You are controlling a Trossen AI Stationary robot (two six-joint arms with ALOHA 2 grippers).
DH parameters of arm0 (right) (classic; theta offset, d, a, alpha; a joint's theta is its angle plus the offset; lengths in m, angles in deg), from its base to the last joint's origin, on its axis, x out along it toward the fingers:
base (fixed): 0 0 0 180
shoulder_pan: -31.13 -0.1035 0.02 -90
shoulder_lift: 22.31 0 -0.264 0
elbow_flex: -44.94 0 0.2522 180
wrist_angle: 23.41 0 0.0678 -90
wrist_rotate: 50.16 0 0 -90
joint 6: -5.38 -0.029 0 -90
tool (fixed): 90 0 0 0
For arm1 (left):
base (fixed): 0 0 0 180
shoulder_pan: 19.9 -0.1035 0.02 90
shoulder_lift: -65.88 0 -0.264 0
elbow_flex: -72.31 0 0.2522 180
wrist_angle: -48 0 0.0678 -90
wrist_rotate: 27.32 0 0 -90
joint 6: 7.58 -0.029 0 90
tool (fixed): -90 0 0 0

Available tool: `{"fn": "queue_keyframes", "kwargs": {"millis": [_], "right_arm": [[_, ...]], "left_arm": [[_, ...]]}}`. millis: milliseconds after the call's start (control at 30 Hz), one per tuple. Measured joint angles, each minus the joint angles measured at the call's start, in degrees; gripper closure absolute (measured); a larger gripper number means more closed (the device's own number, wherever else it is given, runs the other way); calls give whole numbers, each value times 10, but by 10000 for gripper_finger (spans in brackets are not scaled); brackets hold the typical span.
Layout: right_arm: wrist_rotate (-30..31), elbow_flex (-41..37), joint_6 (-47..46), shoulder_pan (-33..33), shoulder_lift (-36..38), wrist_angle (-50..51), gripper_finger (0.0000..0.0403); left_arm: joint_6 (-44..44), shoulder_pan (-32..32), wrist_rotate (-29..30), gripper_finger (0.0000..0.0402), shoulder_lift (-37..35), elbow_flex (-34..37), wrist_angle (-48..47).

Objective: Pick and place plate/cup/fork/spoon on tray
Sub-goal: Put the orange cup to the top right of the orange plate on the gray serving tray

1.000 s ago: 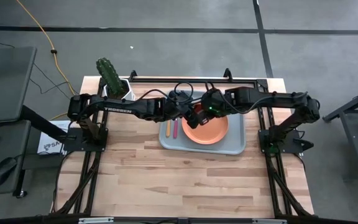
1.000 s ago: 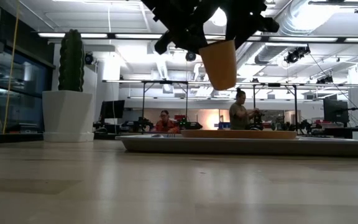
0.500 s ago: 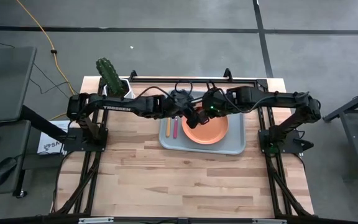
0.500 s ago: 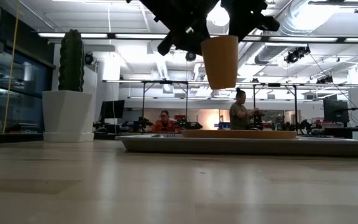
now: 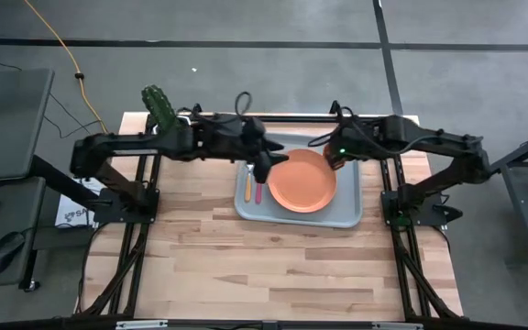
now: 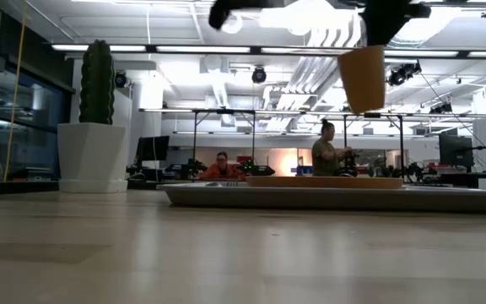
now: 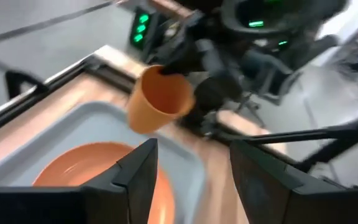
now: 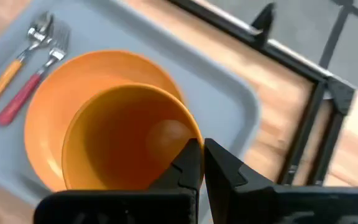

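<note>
The tray point(image 5: 346, 213) holds the plate point(image 5: 302, 181) at its middle, with the spoon point(image 8: 8, 73) and fork point(image 8: 35, 81) side by side at its left end. Above the tray's right far corner, the right gripper point(image 8: 202, 163) pinches the cup point(image 6: 362, 78) by its rim, clear of the plate. The left gripper point(image 7: 188, 177) hovers over the tray's left end, fingers spread and empty.

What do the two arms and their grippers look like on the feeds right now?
Both arms are dark, almost black, built of jointed tubular segments with black cables looping over them. The right arm's wrist shows a green indicator light. The left gripper has two flat, angular dark fingers; the right gripper ends in narrow, dark, tapered fingertips.
</note>
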Motion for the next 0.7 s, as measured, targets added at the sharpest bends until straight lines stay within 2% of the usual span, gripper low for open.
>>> {"fn": "queue_keyframes", "kwargs": {"millis": [200,367,533,700], "right_arm": [[0,-9,2,18,54,47,403],[-21,-71,-17,24,141,44,403],[-45,-165,-81,22,247,-3,403],[-43,-245,-108,22,311,-131,403]], "left_arm": [[-42,7,-16,213,-86,4,1],[-48,14,-16,213,-148,54,18],[13,14,-17,213,-215,176,145],[74,14,-42,213,-262,297,310]]}}
